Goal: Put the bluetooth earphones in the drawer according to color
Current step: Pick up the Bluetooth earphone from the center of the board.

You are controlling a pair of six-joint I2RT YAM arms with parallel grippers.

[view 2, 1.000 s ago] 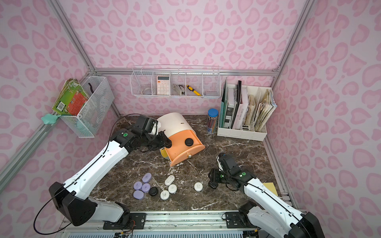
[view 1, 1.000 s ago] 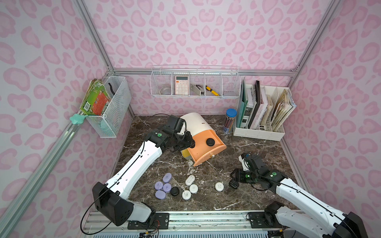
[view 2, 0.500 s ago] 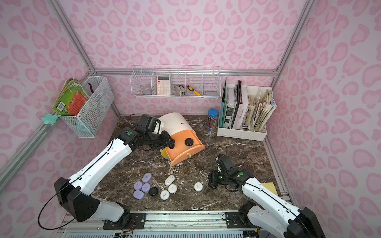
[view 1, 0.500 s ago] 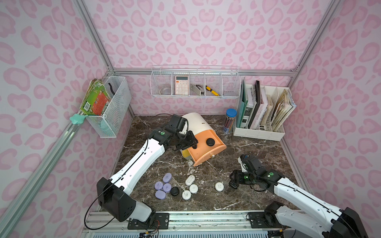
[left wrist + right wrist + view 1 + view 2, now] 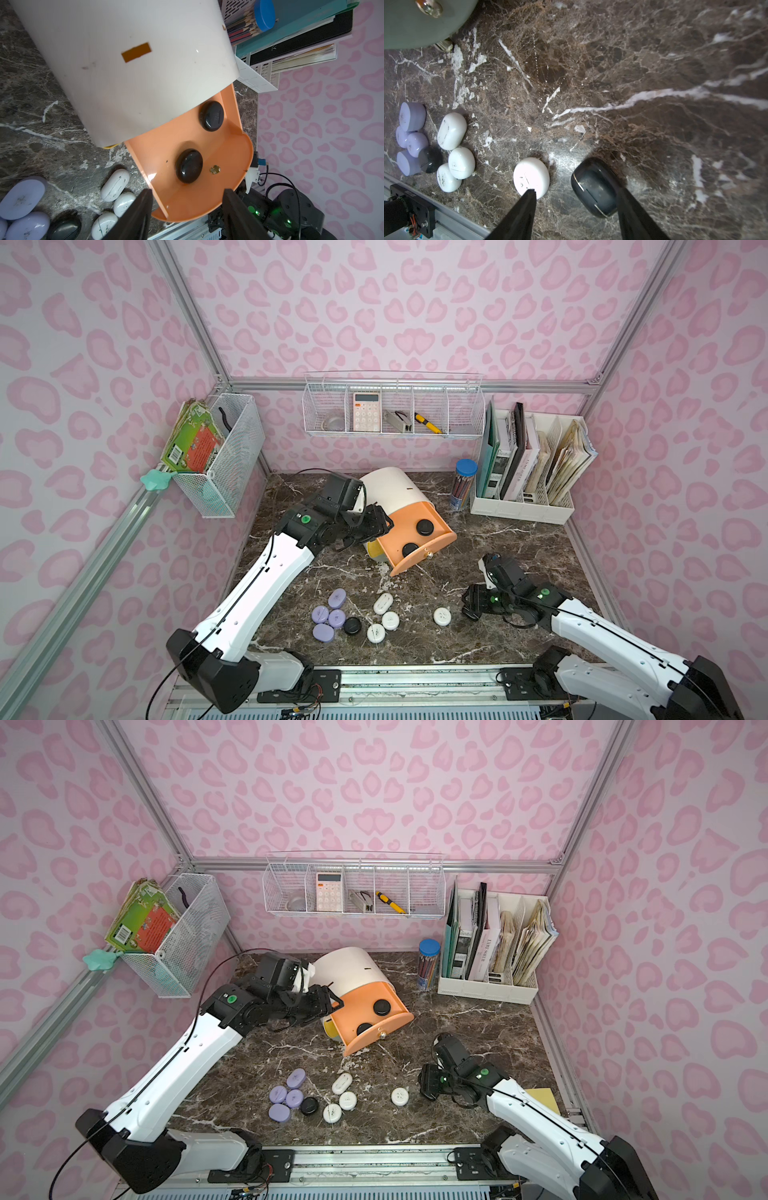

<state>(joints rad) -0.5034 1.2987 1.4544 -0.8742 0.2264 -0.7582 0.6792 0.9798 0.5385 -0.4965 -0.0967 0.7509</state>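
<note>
The white round-topped drawer cabinet [image 5: 395, 489] lies tilted at the back of the table. Its peach-orange drawer [image 5: 442, 540] is pulled out, and two black earphone cases [image 5: 424, 526] [image 5: 410, 549] lie in it. My left gripper [image 5: 380, 522] [image 5: 187, 191] hangs open and empty over that drawer's near left side. My right gripper [image 5: 471, 605] [image 5: 576, 190] is open low over the table, and a black case [image 5: 596, 187] lies between its fingers, close to one of them. Several lavender cases [image 5: 328, 616], one black case [image 5: 352, 625] and several white cases [image 5: 383, 603] lie at the front.
A white file rack [image 5: 523, 506] and a blue-lidded pencil jar [image 5: 463, 485] stand at the back right. Wire baskets [image 5: 224, 464] [image 5: 395, 414] hang on the walls. A yellow pad [image 5: 540, 1096] lies by my right arm. One white case [image 5: 531, 176] sits beside a right finger.
My left gripper has opened, and a second black case now lies in the orange drawer. My right gripper has barely moved over the black case on the table.
</note>
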